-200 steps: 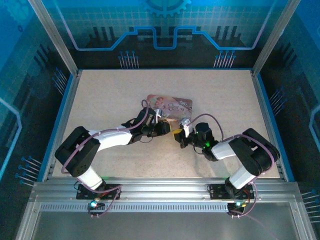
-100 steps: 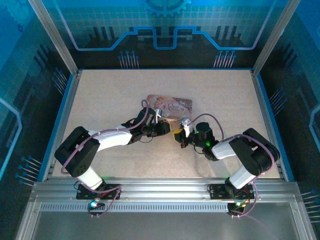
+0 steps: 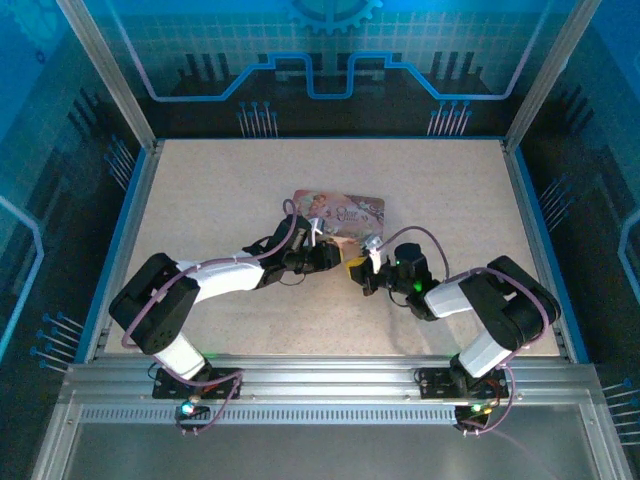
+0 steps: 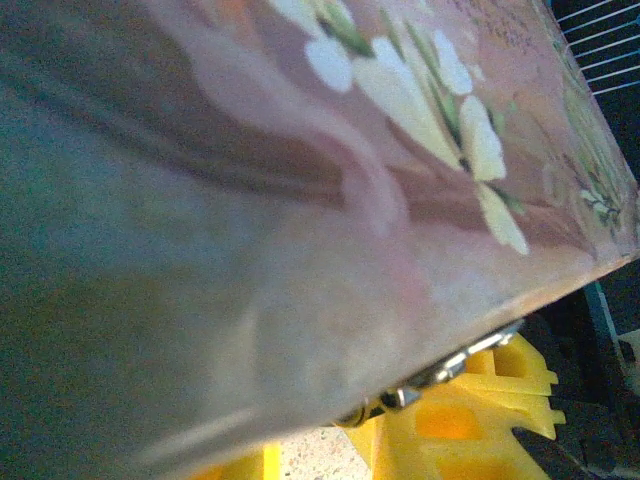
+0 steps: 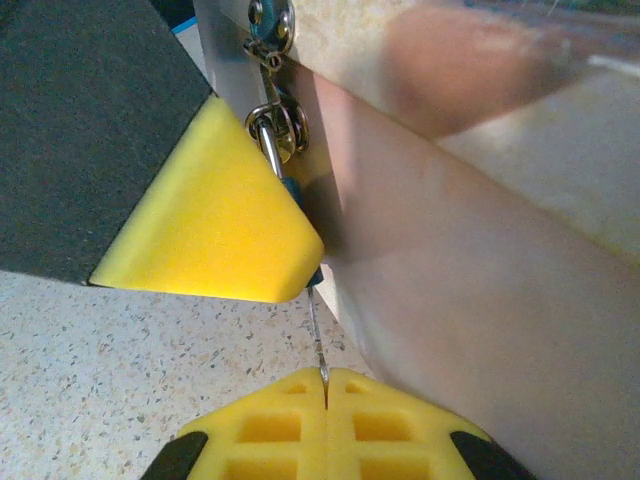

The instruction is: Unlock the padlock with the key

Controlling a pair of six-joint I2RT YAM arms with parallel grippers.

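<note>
Pinching the key [image 5: 316, 335] between its pressed-together yellow pads, the right end effector [image 5: 325, 398] holds the silvery sliver upright below the bluish padlock [image 5: 290, 187]. The padlock hangs by its shackle [image 5: 270, 145] from the pink box [image 3: 345, 210] near the middle of the desk [image 3: 220, 190]. A yellow finger [image 5: 210, 230] of the left end effector [image 3: 328, 256] covers most of the padlock; that end effector is narrowly open.
</note>
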